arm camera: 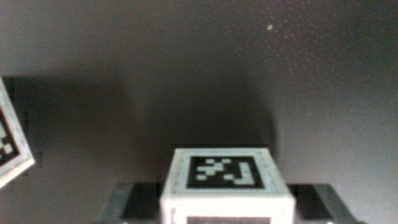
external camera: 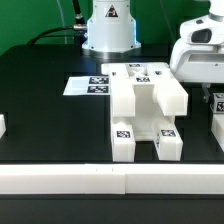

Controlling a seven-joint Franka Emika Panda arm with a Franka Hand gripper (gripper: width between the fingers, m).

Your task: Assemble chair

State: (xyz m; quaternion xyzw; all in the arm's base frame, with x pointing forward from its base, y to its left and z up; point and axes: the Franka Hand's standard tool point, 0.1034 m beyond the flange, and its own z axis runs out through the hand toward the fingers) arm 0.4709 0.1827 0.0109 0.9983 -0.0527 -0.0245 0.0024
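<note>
The arm [external camera: 200, 50] is seen lowered at the exterior view's right, its gripper [arm camera: 226, 205] closed on a tagged chair part [arm camera: 226, 172].

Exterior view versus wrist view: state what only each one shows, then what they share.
Only the exterior view shows the robot's base, the whole joined chair body lying on the black table, and a loose part at that view's left edge. Only the wrist view shows a tagged white block close up, with dark fingers on either side of it; whether they grip it is unclear. Both show the black table and tagged white parts; I cannot match the block across views.
</note>
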